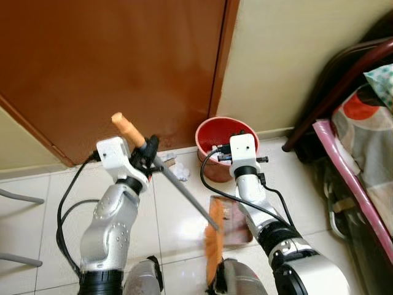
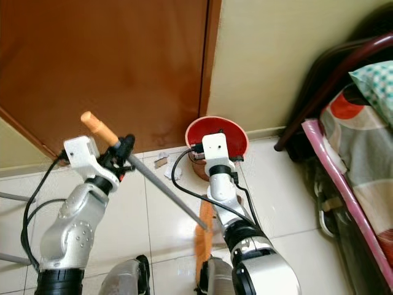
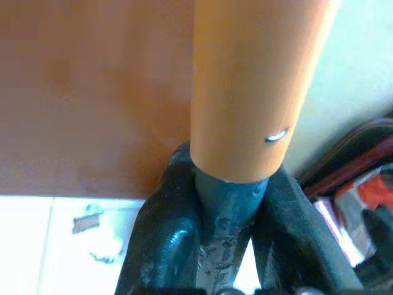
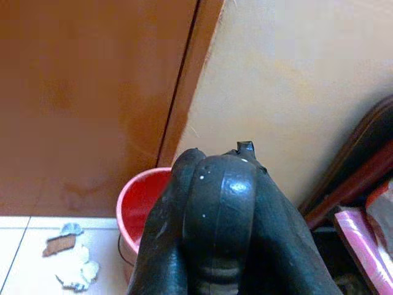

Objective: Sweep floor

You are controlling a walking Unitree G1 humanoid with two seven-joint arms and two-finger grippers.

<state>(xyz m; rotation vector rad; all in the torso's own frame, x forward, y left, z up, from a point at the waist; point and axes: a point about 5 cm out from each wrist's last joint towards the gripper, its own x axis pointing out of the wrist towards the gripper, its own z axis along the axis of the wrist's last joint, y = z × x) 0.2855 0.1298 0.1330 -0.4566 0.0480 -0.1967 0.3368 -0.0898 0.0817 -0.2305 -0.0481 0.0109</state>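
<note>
My left gripper [image 1: 147, 150] is shut on the broom's grey shaft [image 1: 184, 190], just below its orange grip [image 3: 252, 86]. The shaft slants down to the orange broom head [image 1: 212, 249] near my feet. Beside the head, a brownish dustpan [image 1: 228, 218] lies on the tiles, partly hidden by my right forearm. My right gripper [image 4: 218, 163] hangs over a red bucket [image 1: 209, 138] by the wall, its fingers shut on the dark end of the dustpan's handle. White paper scraps [image 1: 175, 169] lie on the floor in front of the door.
A brown door [image 1: 123, 61] and cream wall [image 1: 288, 55] close off the front. A bed with a pink rail [image 1: 350, 178] and dark wooden frame [image 1: 338, 67] stands at the right. Grey chair legs [image 1: 18, 198] show at the left edge.
</note>
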